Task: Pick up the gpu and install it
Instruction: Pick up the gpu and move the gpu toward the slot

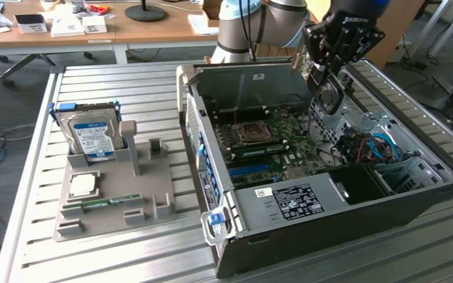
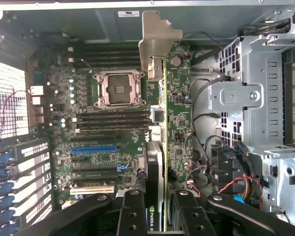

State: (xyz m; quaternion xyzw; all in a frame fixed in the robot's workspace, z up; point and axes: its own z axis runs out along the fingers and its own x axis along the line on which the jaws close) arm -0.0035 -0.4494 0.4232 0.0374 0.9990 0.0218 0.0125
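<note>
The gripper [image 1: 332, 66], in the upper right of the exterior view, is clamped on the gpu [image 1: 330, 97] and holds it on edge over the open computer case [image 1: 313, 236] on the slatted bench [image 1: 116, 82]. Seen from the wrist, the card's silvery bracket [image 2: 160, 34] hangs over the motherboard [image 2: 113, 142]. At the exterior view's left a hard drive [image 1: 92, 137] stands in a grey holder [image 1: 124, 206].
</note>
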